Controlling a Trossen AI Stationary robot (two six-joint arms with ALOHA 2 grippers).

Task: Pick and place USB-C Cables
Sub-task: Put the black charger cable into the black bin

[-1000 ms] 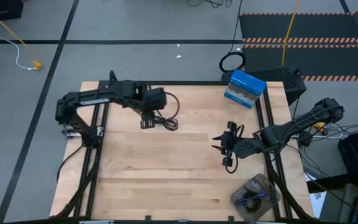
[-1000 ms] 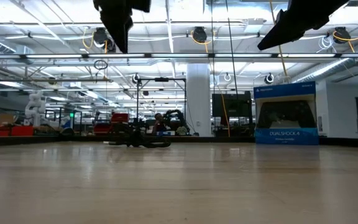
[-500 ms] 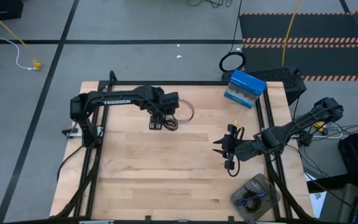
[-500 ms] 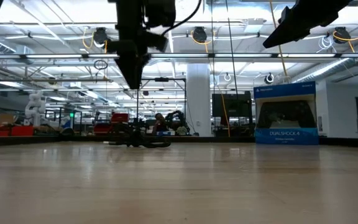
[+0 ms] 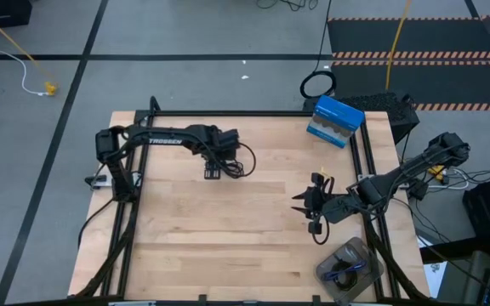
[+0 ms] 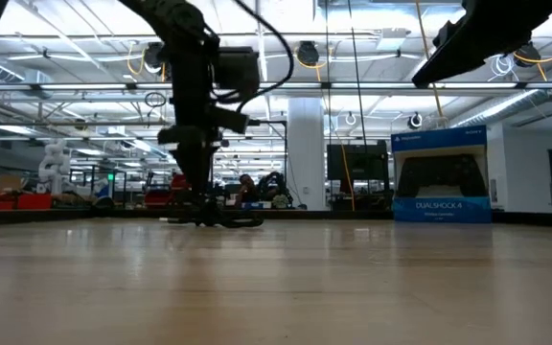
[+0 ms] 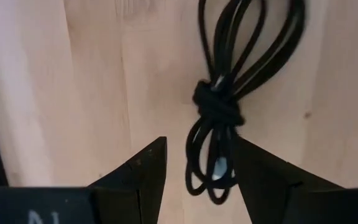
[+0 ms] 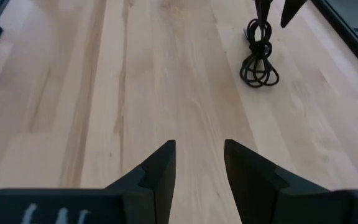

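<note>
One black coiled USB-C cable (image 5: 233, 167) lies flat on the wooden table, tied at its middle by a knot (image 7: 219, 106). My left gripper (image 7: 199, 146) is open and low over it, with a finger on either side of the cable's lower loops (image 7: 209, 177); I cannot tell whether they touch. In the low view the left gripper (image 6: 202, 196) stands just above the cable (image 6: 220, 219). My right gripper (image 8: 199, 146) is open and holds nothing, over the table's right side (image 5: 306, 202). A blue-purple cable (image 5: 344, 271) lies in a grey container (image 5: 357, 252).
A blue DualShock box (image 5: 336, 121) stands at the table's far right corner. The grey container sits at the near right corner. A large black ring-shaped cable loop (image 5: 317, 85) lies on the floor beyond the far edge. Black frame rails (image 5: 134, 212) run along the table's sides.
My left gripper has moved a little toward the table's right and come down from high above the table until it is just over the black cable. The cable has stayed where it was. My right arm has barely moved.
</note>
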